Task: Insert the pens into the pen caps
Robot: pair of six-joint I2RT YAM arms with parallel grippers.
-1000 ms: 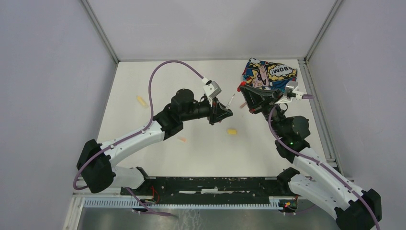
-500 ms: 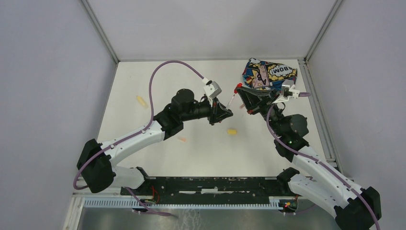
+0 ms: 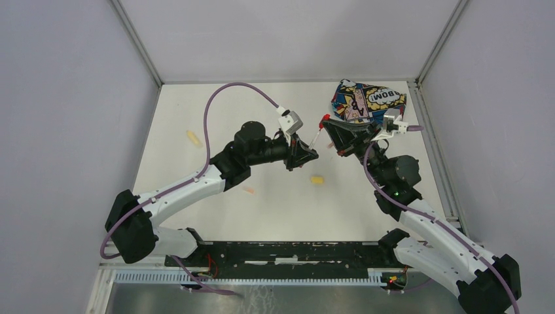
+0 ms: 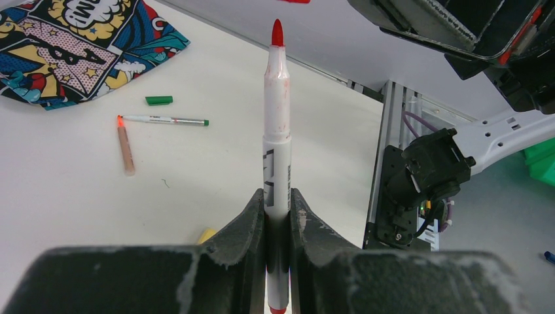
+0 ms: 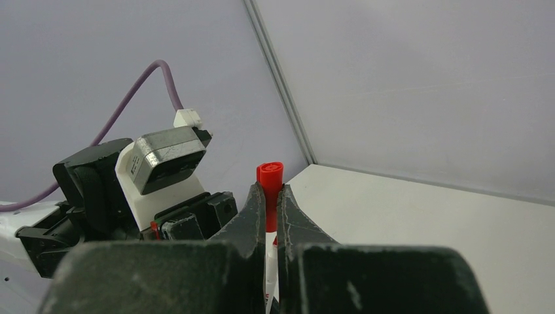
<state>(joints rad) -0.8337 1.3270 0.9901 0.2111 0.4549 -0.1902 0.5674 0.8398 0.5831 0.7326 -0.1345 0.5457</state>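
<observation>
One shift — red cap [image 5: 269,175] nearer pen [image 4: 277,131]; right tool [image 5: 269,197] advanced

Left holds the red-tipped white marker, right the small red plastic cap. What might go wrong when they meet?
The small red plastic cap in the right gripper looks slightly off the axis of the red-tipped white marker; pushing may bend the tip. The left gripper clamps the marker low, so side load could tilt it.

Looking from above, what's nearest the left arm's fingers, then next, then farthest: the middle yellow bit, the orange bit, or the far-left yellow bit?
1. Middle yellow bit: just below the fingers.
2. Orange bit: farther off, lower left.
3. Far-left yellow bit: way out on the left.
</observation>
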